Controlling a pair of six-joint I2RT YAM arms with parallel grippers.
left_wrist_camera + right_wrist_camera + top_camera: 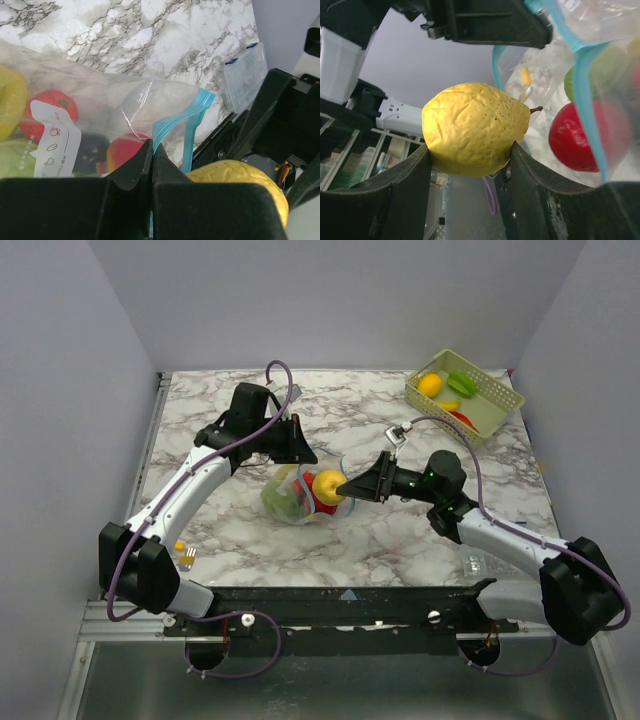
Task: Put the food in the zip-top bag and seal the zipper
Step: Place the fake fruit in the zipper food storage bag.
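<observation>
zip-top bag (290,498): mid-table on the marble table (400,540), mouth lifted and open toward the right arm; red, green and dark pieces show through the plastic.
zipper (172,122): teal strip at the bag's mouth; one side is pinched, the other curves loose just beside it.
left gripper (152,150): at the bag's upper rim, fingers clenched tight on the zipper.
right gripper (470,160): just right of the bag's mouth, fingers clamped on either side of the yellow pear.
yellow pear (472,127): off the table, at the bag's mouth; cannot tell whether it has passed the rim.
red fruit (570,135): inside the bag, behind the teal edge.
basket (497,410): pale green, well to the right of the bag and behind it; holds an orange ball (431,384), a green piece (462,382) and a red piece (463,418).
clear case (478,562): stiff plastic, well apart from the bag, toward the near right edge by the right arm.
</observation>
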